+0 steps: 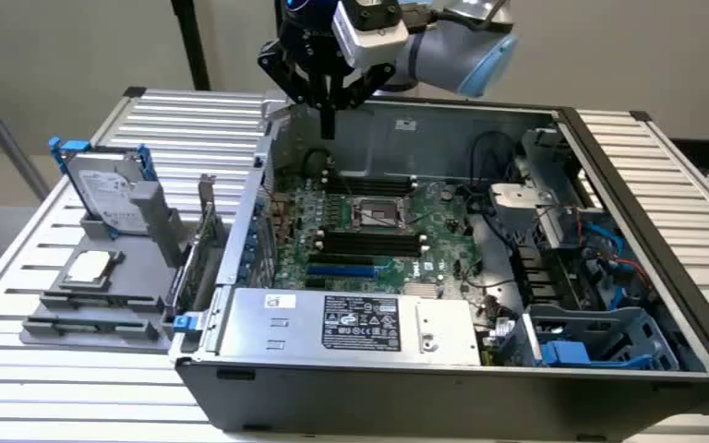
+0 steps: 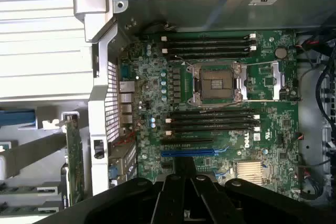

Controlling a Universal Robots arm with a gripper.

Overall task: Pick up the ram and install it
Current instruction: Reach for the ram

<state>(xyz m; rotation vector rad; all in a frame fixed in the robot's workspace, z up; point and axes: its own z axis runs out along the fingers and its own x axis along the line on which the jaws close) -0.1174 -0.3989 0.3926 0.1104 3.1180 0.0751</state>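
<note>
My gripper (image 1: 328, 127) hangs above the back-left corner of the open computer case (image 1: 650, 277), its black fingers pressed together into one thin tip with nothing between them. In the wrist view the shut fingers (image 2: 185, 184) point down at the green motherboard (image 2: 152, 77). Black memory slots run in two banks, one (image 2: 207, 45) on one side of the open processor socket (image 2: 218, 83) and one (image 2: 212, 120) on the other. The ram lies at the front of the grey stand left of the case.
A grey stand (image 1: 108, 305) left of the case holds an upright hard drive (image 1: 106, 189), a square silver processor (image 1: 89, 268) and a green card with a metal bracket (image 1: 195, 258). The power supply (image 1: 354, 323) fills the case front, and cables with blue drive bays (image 1: 589, 341) fill its right.
</note>
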